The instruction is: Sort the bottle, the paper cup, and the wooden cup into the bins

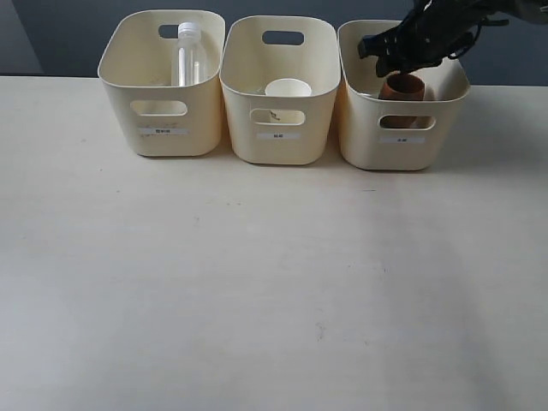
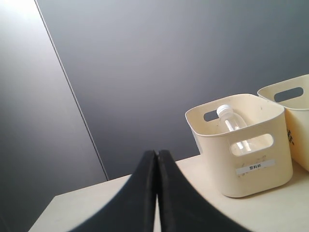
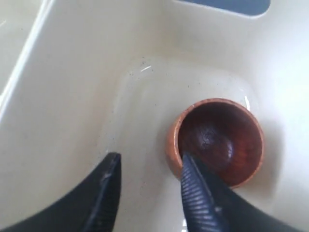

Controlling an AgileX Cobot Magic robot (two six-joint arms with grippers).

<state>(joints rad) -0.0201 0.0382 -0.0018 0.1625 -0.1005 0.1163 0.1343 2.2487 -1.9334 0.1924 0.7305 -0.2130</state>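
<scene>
Three cream bins stand in a row at the back of the table. The clear bottle (image 1: 190, 58) with its white cap stands in the left bin (image 1: 163, 128); it shows also in the left wrist view as the bottle (image 2: 233, 126) inside that bin (image 2: 251, 181). The white paper cup (image 1: 288, 88) sits in the middle bin (image 1: 278, 145). The brown wooden cup (image 1: 402, 86) stands upright on the floor of the right bin (image 1: 402, 150). My right gripper (image 3: 149, 162) hangs open above the wooden cup (image 3: 217, 140), one finger over its rim. My left gripper (image 2: 157, 153) is shut and empty.
The pale tabletop (image 1: 274, 282) stretches in front of the bins. A dark wall rises behind them. The left gripper hovers over the table's left end, apart from the bins.
</scene>
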